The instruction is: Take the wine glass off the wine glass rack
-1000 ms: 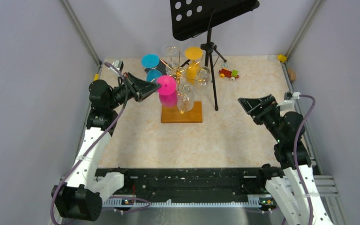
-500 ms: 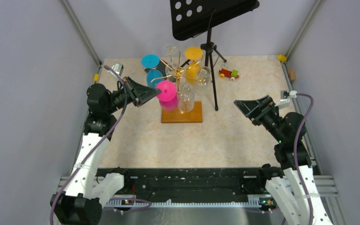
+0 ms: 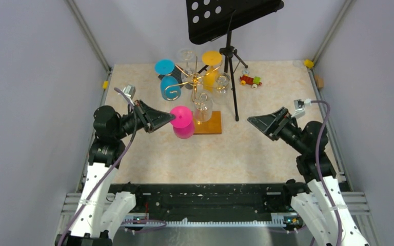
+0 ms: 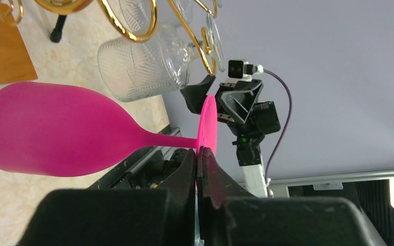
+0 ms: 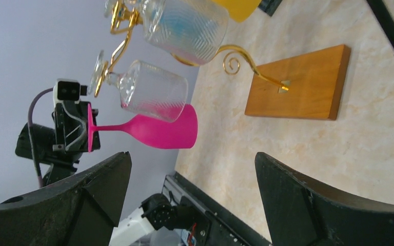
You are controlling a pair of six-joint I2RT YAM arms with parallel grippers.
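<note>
- The left gripper point(image 3: 171, 119) pinches the flat foot of a pink wine glass point(image 3: 183, 122). In the left wrist view, its fingers point(image 4: 187, 164) are pressed together on the foot's edge.
- The pink wine glass hangs upside down in the air above the table point(image 3: 246, 154), with its bowl pointing down. It is off the gold wire arms of the rack point(image 3: 197, 82) and sits just beside the left end of the rack's wooden base point(image 3: 213, 123).
- In the right wrist view, the bowl of the pink glass sits close under a clear glass point(image 5: 154, 89) hanging from the rack. Whether the two touch cannot be told.
- The right gripper point(image 3: 267, 119) is held above the table with its fingers spread wide and nothing between them. It is well apart from the rack and points toward it.
- A blue glass and a yellow glass point(image 3: 211, 66) hang from the rack's curled arms.
- A black music stand point(image 3: 231, 18) rises just right of the rack, and a toy train point(image 3: 250, 80) sits near its legs.
</note>
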